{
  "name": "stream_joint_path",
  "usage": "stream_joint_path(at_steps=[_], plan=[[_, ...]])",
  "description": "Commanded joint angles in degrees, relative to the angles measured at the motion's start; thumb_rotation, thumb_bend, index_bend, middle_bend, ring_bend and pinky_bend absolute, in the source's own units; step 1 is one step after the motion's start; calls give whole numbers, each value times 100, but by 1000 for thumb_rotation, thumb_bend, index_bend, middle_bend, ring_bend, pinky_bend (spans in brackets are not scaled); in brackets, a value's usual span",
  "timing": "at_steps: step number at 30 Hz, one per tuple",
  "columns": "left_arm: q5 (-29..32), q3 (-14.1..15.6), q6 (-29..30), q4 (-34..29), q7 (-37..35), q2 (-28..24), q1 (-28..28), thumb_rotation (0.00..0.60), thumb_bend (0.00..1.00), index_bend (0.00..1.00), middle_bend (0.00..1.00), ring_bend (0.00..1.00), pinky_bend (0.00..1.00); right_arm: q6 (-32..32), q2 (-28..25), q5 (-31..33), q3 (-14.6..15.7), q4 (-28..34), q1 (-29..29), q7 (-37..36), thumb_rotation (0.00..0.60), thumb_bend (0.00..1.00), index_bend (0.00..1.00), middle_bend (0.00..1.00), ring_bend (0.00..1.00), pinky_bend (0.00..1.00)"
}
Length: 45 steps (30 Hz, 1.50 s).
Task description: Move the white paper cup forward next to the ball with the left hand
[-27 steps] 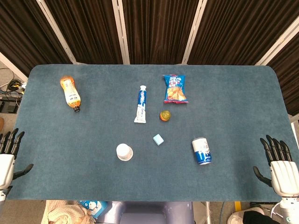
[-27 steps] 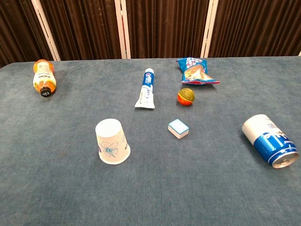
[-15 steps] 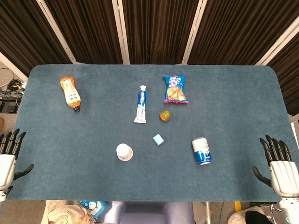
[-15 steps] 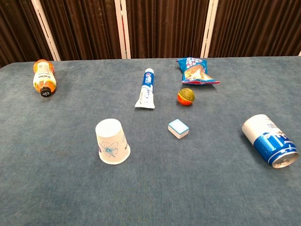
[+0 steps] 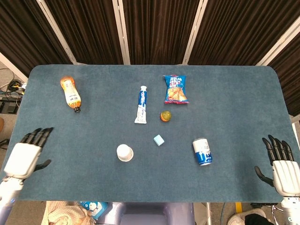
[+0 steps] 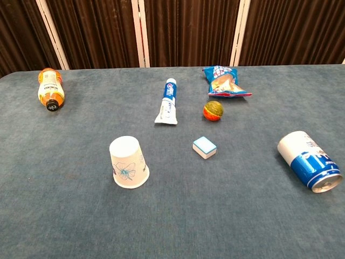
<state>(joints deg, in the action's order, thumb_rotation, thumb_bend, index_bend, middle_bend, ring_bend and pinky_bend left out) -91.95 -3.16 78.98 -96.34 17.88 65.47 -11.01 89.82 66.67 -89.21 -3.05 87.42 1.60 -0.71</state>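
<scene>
The white paper cup stands upside down on the blue table, near the front middle. The small orange and green ball lies farther back and to the right of it. My left hand hovers over the table's front left corner, fingers spread and empty, well to the left of the cup. At the front right edge, my right hand is also spread and empty. Neither hand shows in the chest view.
A small light blue block sits between cup and ball. A toothpaste tube lies left of the ball, a chip bag behind it. A blue can lies on its side at the right, an orange bottle at the back left.
My left hand has moved inward from the left edge onto the table's front left corner. The right hand and all objects have stayed put.
</scene>
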Motion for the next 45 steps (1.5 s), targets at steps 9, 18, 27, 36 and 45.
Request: stream_joint_path(at_steps=[9, 18, 27, 36, 45], plan=[[755, -628, -1639, -819, 1479, 333, -1406, 600, 104, 67, 193, 140, 257, 5, -43, 76, -23, 8, -34, -88, 600, 306, 0, 0, 0, 35], [1635, -717, -2203, -994, 2232, 802, -1961, 600, 105, 100, 219, 146, 256, -2, -82, 167, -59, 0, -58, -211, 600, 305, 0, 0, 0, 34], [2166, -637, -2373, -904, 2634, 1292, -2357, 600, 129, 122, 238, 155, 267, -38, -103, 228, -70, 30, -70, -245, 600, 305, 0, 0, 0, 36], [2534, -570, -2401, -742, 2895, 1621, -2650, 600, 148, 131, 238, 155, 266, -73, -121, 263, -82, 66, -66, -241, 600, 305, 0, 0, 0, 35], [2738, -487, -2518, -518, 2877, 1973, -2953, 600, 194, 144, 246, 158, 266, -90, -148, 298, -91, 98, -77, -282, 600, 306, 0, 0, 0, 36]])
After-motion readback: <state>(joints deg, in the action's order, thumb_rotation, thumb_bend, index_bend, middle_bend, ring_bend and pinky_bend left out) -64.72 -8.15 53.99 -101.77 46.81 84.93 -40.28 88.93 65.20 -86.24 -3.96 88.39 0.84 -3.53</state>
